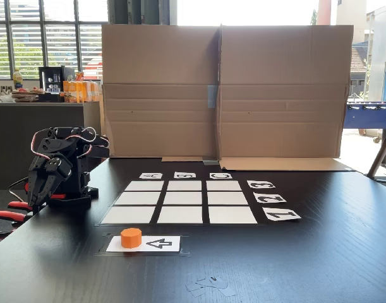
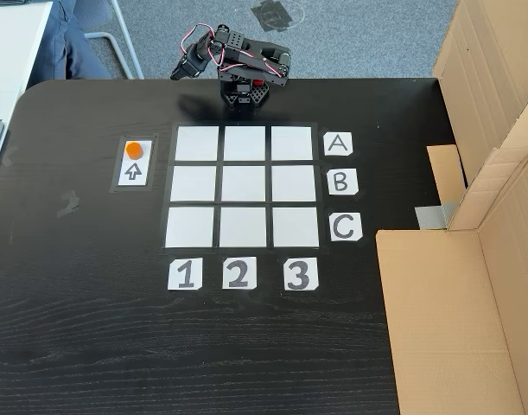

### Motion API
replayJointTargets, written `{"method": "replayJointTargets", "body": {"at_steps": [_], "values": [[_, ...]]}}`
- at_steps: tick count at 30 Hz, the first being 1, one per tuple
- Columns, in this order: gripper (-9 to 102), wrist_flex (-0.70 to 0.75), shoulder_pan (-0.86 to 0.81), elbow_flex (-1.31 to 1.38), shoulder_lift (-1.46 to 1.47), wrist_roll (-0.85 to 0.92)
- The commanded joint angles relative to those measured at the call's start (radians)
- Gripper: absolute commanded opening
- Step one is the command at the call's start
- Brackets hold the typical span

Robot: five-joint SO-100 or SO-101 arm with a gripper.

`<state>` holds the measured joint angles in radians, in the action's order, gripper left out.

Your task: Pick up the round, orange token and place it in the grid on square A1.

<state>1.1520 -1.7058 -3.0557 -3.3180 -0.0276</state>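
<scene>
In a fixed view from the desk's front edge, the token (image 1: 131, 237) is a short, thick, bright orange disc with a plain top; it stands on the left end of a white card (image 1: 144, 243) printed with a black arrow, near the front edge of the black desk (image 1: 319, 265); the grid (image 1: 180, 201) lies just behind it, flanked by cards that read sideways here; the arm (image 1: 54, 167) sits folded at the left edge, its gripper (image 1: 40, 197) pointing down, fingers too dark to tell if open or closed; a cardboard screen (image 1: 224, 91) stands along the far edge.

In a fixed view from above, the token (image 2: 135, 150) sits on the card's (image 2: 134, 164) far end, left of the grid (image 2: 242, 186); cards read A, B, C down the right and 1, 2, 3 along the near side; square A1 (image 2: 195, 143) is bare; the gripper (image 2: 184, 71) hangs beyond the desk's far edge.
</scene>
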Motion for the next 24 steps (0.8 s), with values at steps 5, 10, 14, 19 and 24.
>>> {"method": "replayJointTargets", "body": {"at_steps": [5, 10, 14, 19, 24], "values": [[7, -0.015, 0.02, -0.002, -0.006, 0.023], [7, -0.015, 0.023, -0.002, -0.006, 0.025], [7, -0.015, 0.021, -0.002, -0.006, 0.025], [8, -0.015, 0.02, -0.002, 0.0, 0.049], [9, -0.015, 0.02, 0.011, 0.014, 0.067]]}}
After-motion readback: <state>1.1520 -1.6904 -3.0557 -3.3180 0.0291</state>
